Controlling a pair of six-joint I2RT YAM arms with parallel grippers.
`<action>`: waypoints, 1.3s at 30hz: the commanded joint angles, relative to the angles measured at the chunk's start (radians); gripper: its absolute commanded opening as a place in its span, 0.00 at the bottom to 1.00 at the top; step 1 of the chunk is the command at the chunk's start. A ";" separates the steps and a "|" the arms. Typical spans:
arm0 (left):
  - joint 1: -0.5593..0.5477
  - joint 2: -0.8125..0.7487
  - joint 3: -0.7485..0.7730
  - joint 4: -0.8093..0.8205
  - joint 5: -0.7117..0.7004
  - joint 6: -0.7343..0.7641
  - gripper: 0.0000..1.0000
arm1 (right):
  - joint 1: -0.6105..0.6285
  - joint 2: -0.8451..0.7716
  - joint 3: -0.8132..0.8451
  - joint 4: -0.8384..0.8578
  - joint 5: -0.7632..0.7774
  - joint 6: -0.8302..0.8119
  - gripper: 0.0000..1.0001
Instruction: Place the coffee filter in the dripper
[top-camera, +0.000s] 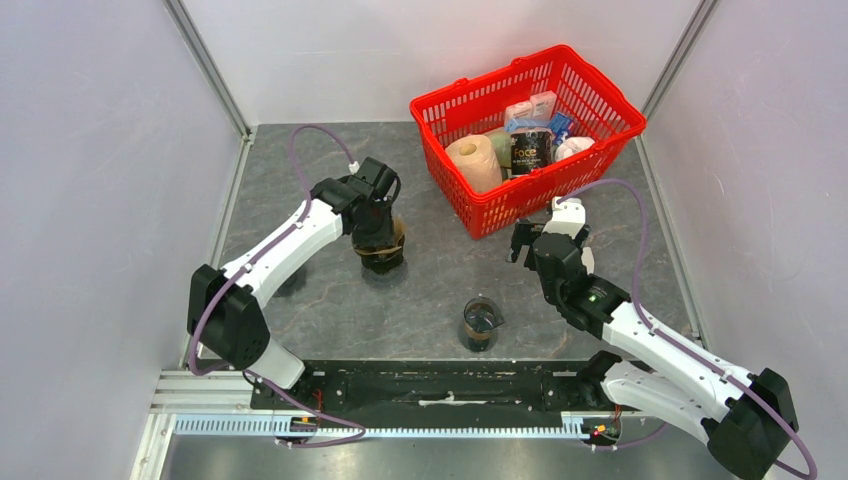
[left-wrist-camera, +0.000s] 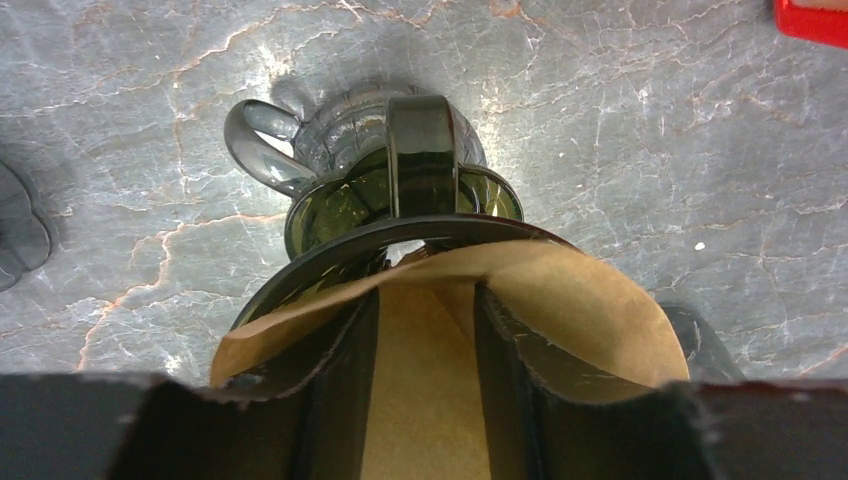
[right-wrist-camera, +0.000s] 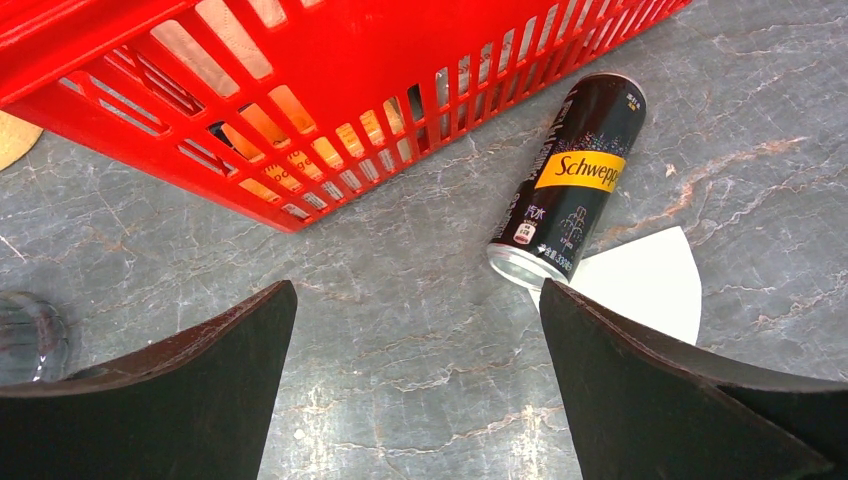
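Note:
A brown paper coffee filter stands opened as a cone in the dark green see-through dripper, whose rim curves round the paper's far side. My left gripper reaches down into the cone, both fingers inside the paper and apart, with the filter's far wall showing between them. From above, the left gripper covers the dripper at centre left. My right gripper hovers open over bare table near the basket's front corner, its fingers wide and holding nothing.
A red basket with rolls and packets stands at the back right. A black Schweppes can lies on its side by the basket, partly on a white fan-shaped paper. A glass of dark liquid stands near the front middle.

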 joint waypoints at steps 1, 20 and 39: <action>-0.011 0.013 0.030 -0.005 0.030 0.025 0.44 | 0.002 -0.010 0.010 0.032 0.026 -0.010 0.99; -0.019 0.000 0.058 -0.024 0.009 0.025 0.32 | 0.001 -0.004 0.012 0.032 0.023 -0.011 0.99; -0.034 -0.040 0.088 -0.047 -0.007 0.025 0.30 | 0.002 -0.001 0.014 0.030 0.023 -0.014 0.99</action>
